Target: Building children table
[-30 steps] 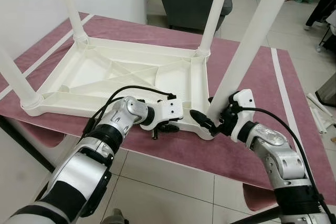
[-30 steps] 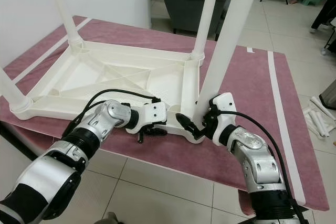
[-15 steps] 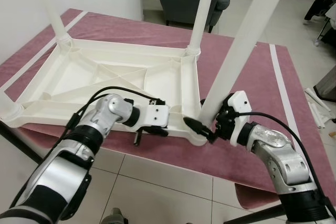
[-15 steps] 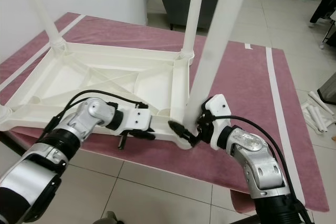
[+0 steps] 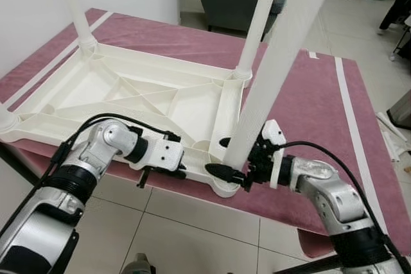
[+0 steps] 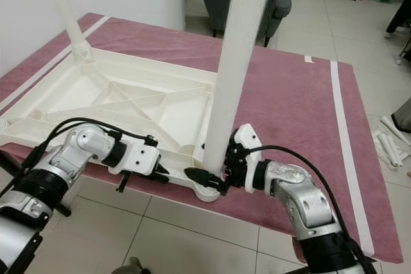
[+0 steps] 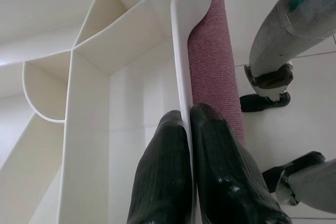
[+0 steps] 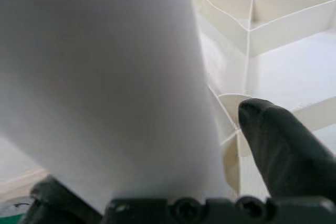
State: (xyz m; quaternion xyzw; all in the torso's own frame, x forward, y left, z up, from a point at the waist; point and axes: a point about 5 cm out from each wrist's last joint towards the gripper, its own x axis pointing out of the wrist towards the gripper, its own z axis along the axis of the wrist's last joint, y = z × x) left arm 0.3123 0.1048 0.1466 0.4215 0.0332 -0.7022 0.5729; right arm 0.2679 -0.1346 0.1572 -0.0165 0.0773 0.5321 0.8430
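White plastic table top (image 5: 141, 94) lies upside down on the maroon-covered worktop (image 5: 308, 94), three legs already standing in its corners. Right end effector (image 5: 234, 174) is clamped around the fourth leg (image 5: 270, 75) at the near corner socket. Left end effector (image 7: 189, 166) pinches the near rim (image 7: 181, 77).

White table frame (image 6: 128, 104) upside down on maroon mat (image 6: 302, 107) — right hand (image 6: 215, 176) clasping leg (image 6: 234, 62), left hand (image 6: 141, 170) at rim

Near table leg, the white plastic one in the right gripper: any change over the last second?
The white plastic leg stands a little steeper in its corner socket, still clamped by the right gripper. The left gripper still pinches the upturned white tabletop's rim. Tabletop shifted.
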